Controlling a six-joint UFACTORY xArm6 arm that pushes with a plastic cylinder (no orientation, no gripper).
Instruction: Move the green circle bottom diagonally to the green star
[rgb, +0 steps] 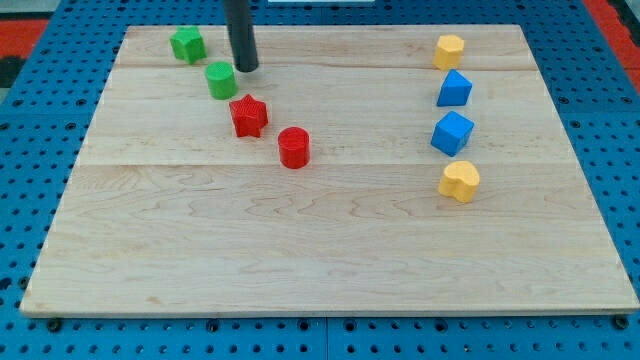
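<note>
Camera view, upper left of frame: small green plastic circle block (221, 79) sits on the pale wooden board (320, 240), just below-right of the green plastic star block (187, 44). My tip (245, 68) is a plain rod w/ no jaws to open or close, just right of the circle, maybe touching. Circle looks light, rigid, prob. slides easily; it can only be pushed, so press its side centrally or it'll roll off the tip. Red star block (248, 115) is close below.

A pale wooden board (330, 250) lies on a blue perforated surface (20, 200), evenly lit.
</note>
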